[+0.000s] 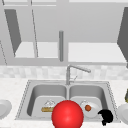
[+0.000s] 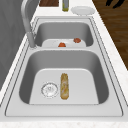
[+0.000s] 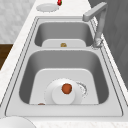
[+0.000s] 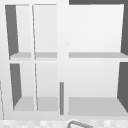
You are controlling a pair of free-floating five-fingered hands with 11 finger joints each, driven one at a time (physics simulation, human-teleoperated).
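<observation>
My right hand [image 1: 106,116] hovers at the front right corner of the sink [image 1: 23,100], just past the right basin's rim. Its fingers hang relaxed and hold nothing. The left side view shows this hand [image 2: 113,3] at the top right, out over the floor in front of the counter. Nearest to it is a white plate [image 1: 93,111] on the counter right of the sink; in the right basin lies a small orange-red fruit [image 1: 87,107]. A bread loaf [image 1: 47,109] lies in the left basin beside the drain [image 1: 50,103]. A large red ball [image 1: 67,115] covers the middle of the sink's front rim.
The faucet [image 1: 68,75] rises behind the divider, spout turned right. White plates sit on the counter at the left [image 1: 3,108] and right [image 1: 123,112], with a bottle [image 1: 126,96] behind the right one. An open wall cabinet [image 4: 62,97] with bare shelves hangs above.
</observation>
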